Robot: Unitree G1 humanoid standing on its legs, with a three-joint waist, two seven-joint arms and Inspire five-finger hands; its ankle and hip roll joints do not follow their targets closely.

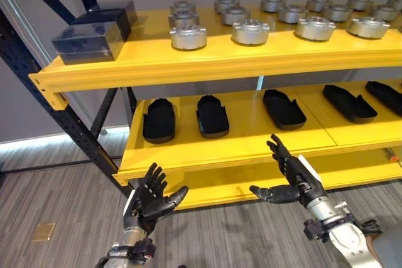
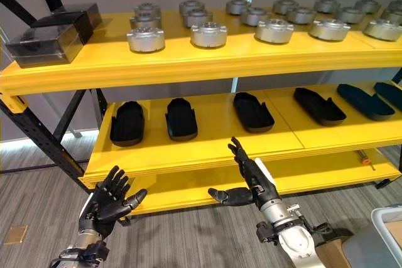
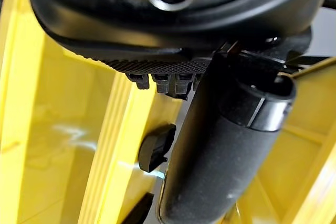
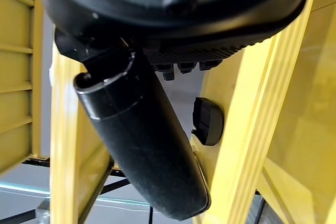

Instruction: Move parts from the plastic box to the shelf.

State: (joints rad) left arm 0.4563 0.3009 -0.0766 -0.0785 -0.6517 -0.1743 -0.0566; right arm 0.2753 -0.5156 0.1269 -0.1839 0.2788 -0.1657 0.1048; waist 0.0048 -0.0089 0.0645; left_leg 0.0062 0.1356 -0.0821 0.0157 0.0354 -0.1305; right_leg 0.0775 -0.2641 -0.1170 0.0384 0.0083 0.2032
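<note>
- Between trips: left hand (image 1: 149, 196) and right hand (image 1: 290, 177) both empty, fingers spread, low before yellow steel shelf (image 1: 207, 61).
- Round silver metal parts (image 1: 251, 31) already lined up at 12 o'clock.
- White plastic box (image 2: 388, 224) at 4 o'clock; next probably a turn there to grab another.

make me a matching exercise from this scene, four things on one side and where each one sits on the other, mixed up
Things:
1. silver round parts
2. black shoe-shaped parts
3. dark boxes
4. right hand

Places:
A. left end of the top shelf
B. raised in front of the rack, fingers open, holding nothing
C. in rows along the top shelf, right of the boxes
D. spread along the middle shelf

Pairs: 1-C, 2-D, 3-A, 4-B
</note>
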